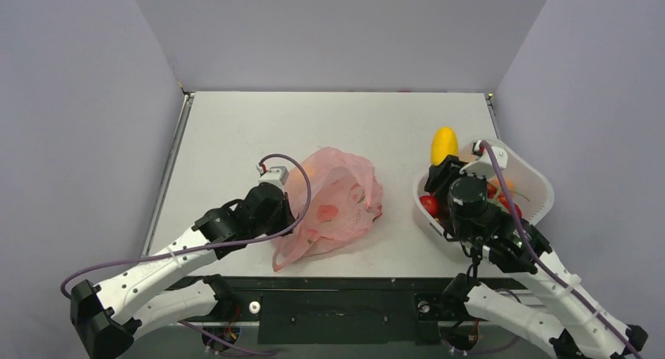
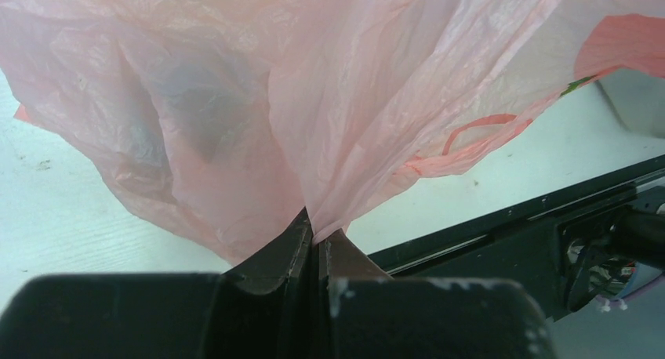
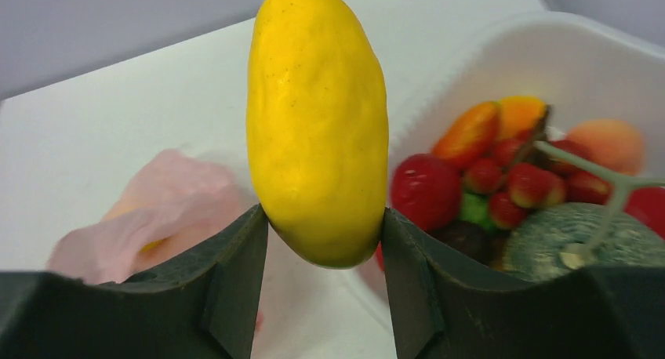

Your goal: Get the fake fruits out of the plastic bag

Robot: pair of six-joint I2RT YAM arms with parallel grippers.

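While I squeeze the yellow fruit point(image 3: 317, 124) tight in my right claw point(image 3: 323, 218), it stands upright just by the rim of the white basket point(image 1: 536, 188), where red and orange fruits point(image 3: 427, 190) lie. My left claw point(image 2: 316, 237) pinches a fold of the pink bag point(image 1: 337, 202). Bag and basket sit apart on the white table point(image 1: 314, 124), with gray walls point(image 1: 78, 100) around.

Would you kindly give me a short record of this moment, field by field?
left jaws: shut on a fold of the plastic bag
right jaws: shut on a yellow fruit, held upright near the far left rim of the white basket
basket contents: several fruits, red, orange and green
bag position: crumpled on the table, left of the basket
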